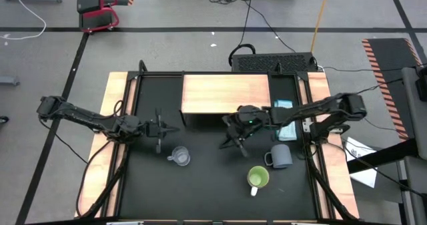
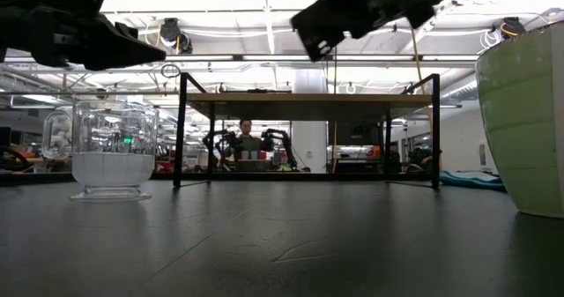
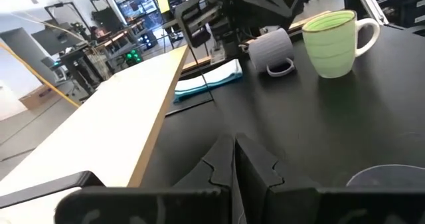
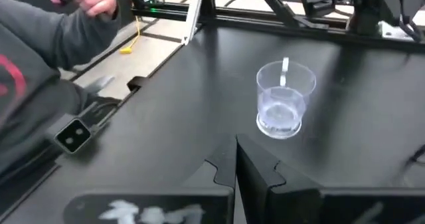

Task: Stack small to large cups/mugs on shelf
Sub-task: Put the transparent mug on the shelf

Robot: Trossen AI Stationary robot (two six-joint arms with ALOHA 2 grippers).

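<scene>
High view says basically nothing is done yet: the shelf (image 1: pixel 225 93) sits bare at 12 o'clock of the black table (image 1: pixel 200 185). The small clear glass cup (image 1: pixel 179 156) is around 7 o'clock from it, the grey-blue mug (image 1: pixel 281 155) around 4 o'clock, and the lime-green mug (image 1: pixel 257 178) nearer 5. The left gripper (image 1: pixel 160 128) hangs just off the glass with fingers pressed together, holding nothing. The right gripper (image 1: pixel 235 133) is shut tight and empty by the shelf's front edge. All three still need placing, I'd say.
</scene>
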